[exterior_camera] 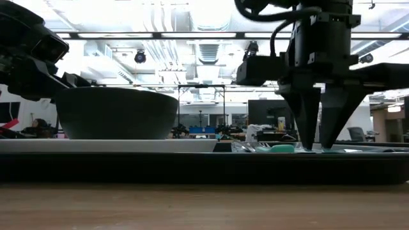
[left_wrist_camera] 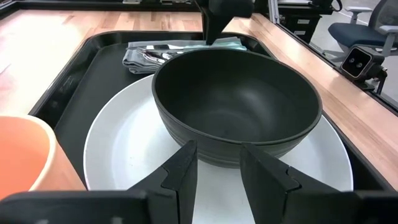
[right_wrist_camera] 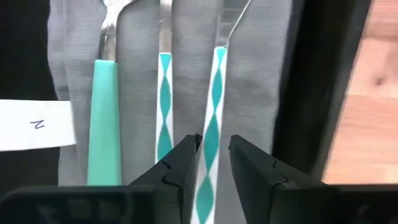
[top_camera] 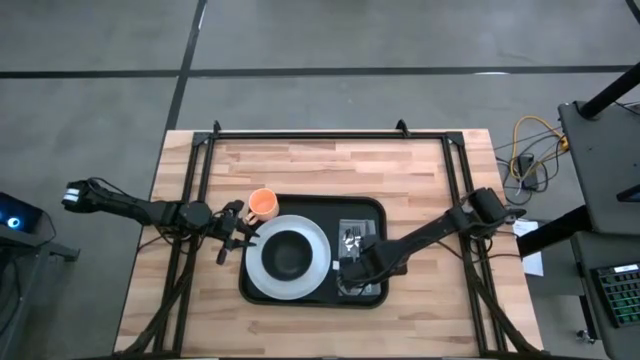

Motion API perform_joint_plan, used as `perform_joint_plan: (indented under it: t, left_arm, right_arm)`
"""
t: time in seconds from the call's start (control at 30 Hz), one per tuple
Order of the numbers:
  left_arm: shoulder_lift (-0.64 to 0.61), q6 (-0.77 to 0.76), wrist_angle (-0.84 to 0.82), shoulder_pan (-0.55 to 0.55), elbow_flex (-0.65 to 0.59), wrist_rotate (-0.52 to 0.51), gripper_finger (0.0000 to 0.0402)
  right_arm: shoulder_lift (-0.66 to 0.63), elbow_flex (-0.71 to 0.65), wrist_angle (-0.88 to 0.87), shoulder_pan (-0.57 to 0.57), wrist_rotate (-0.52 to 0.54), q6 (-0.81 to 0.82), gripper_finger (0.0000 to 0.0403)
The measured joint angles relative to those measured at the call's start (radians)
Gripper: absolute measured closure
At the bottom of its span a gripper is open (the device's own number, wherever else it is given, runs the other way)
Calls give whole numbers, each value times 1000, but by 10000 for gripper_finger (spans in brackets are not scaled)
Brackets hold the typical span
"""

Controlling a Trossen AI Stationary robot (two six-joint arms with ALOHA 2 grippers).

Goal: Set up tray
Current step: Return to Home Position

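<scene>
The black tray point(top_camera: 320, 199) lies mid-table. On it a dark bowl point(top_camera: 290, 254) sits on a white plate point(top_camera: 262, 274). At the tray's right end, a grey cloth point(right_wrist_camera: 140, 81) carries three utensils side by side. My right gripper point(right_wrist_camera: 214, 152) points straight down over them, open. Its fingers stand on either side of one teal-and-white patterned handle point(right_wrist_camera: 214, 106), which lies flat on the cloth. In the low view the right gripper point(exterior_camera: 317, 148) has its fingertips close above the cutlery. My left gripper point(left_wrist_camera: 217, 158) is open at the tray's left edge, facing the bowl point(left_wrist_camera: 236, 99) with nothing between its fingers.
An orange cup point(top_camera: 263, 204) stands at the tray's far left corner, close beside my left gripper point(top_camera: 238, 232). A white label point(right_wrist_camera: 34, 124) lies by the cloth. Black frame rails point(top_camera: 310, 133) run along the table's far and side edges. Bare wood shows at the near side.
</scene>
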Motion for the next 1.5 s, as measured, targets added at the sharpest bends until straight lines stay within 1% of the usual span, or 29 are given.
perform_joint_plan:
  t: [0.1,0.23,0.4,0.77,0.83,1.0,1.07,1.23,1.3,1.4,1.5]
  left_arm:
    - [0,0,0,0,0,0,300]
    - [0,0,0,0,0,0,300]
    - [0,0,0,0,0,0,300]
    - [0,0,0,0,0,0,300]
    - [0,0,0,0,0,0,300]
    - [0,0,0,0,0,0,300]
    - [0,0,0,0,0,0,300]
    - [0,0,0,0,0,0,300]
    - [0,0,0,0,0,0,300]
    - [0,0,0,0,0,0,300]
    - [0,0,0,0,0,0,300]
  right_arm:
    - [-22,0,-8,0,10,-12,306]
    - [-48,1,-15,0,65,-28,299]
    - [-76,1,9,0,143,-141,296]
    - [-81,1,213,0,153,-299,315]
    - [-81,2,232,0,153,-389,318]
    - [-81,2,233,0,160,-766,325]
    - [-81,3,235,0,203,-877,328]
    - [-81,4,308,1,406,-1142,330]
    - [-81,3,357,3,466,-1242,327]
    - [-83,0,422,-2,486,-1400,323]
    - [-89,-9,468,-19,470,-1506,319]
